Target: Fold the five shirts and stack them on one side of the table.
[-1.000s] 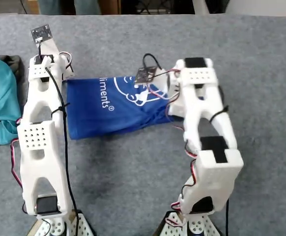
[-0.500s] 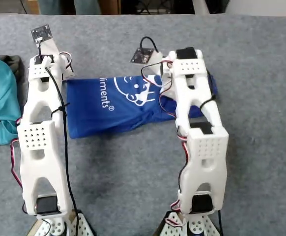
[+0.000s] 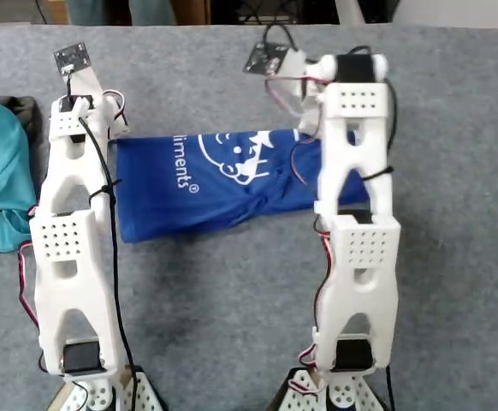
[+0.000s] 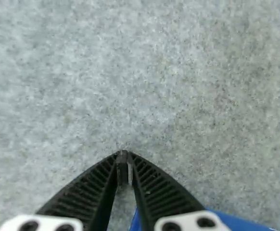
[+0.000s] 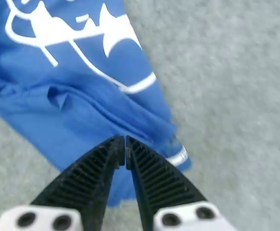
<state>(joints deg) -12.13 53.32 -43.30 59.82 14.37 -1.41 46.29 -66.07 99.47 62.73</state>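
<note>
White lettering (image 3: pixel 183 171), seemingly a cut-off word, on the blue shirt (image 3: pixel 172 210).

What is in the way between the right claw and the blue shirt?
Nothing that I can see. The right gripper, shut, points straight at the edge of the blue shirt, with no other thing between them.

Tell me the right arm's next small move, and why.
Probably open the right claw and lower it onto the end of the blue shirt beneath it. The claw is shut and empty above that end, and the shirt lies rumpled there, only partly folded.
</note>
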